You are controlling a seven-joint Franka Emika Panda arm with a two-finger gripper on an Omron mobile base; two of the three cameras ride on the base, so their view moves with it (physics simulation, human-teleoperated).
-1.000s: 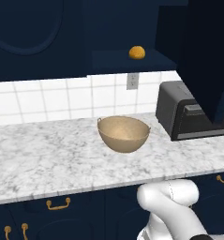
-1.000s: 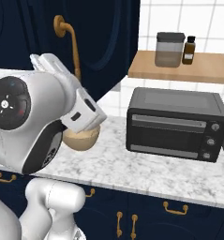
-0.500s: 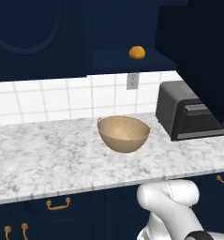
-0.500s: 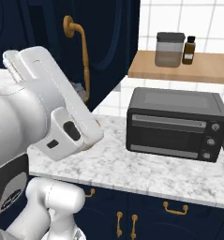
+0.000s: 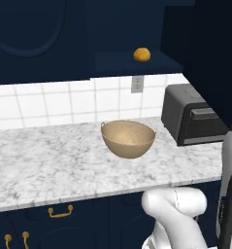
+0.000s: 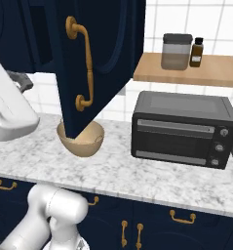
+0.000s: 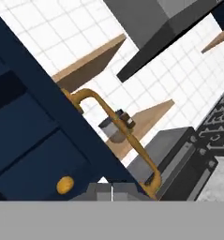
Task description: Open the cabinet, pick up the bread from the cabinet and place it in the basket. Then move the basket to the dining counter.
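From my hand camera I see my hand [image 7: 112,191] squeezed shut with nothing in it, tipped sideways and low by the open cabinet door [image 7: 48,136]. The door's long brass handle [image 7: 120,136] runs across the picture just past my fingertips.

In the left base view my white arm [image 5: 178,214] bends up from the bottom. The basket [image 5: 128,138] sits on the marble counter [image 5: 44,165], and the toaster oven [image 5: 192,121] stands to its right. The bread [image 5: 142,54] rests on the cabinet shelf [image 5: 132,65], up above the basket.

In the right base view the open door [image 6: 96,58] hangs in front of the basket [image 6: 81,141]. A wooden shelf [image 6: 186,68] with two jars is on the white tile wall [image 6: 40,102].
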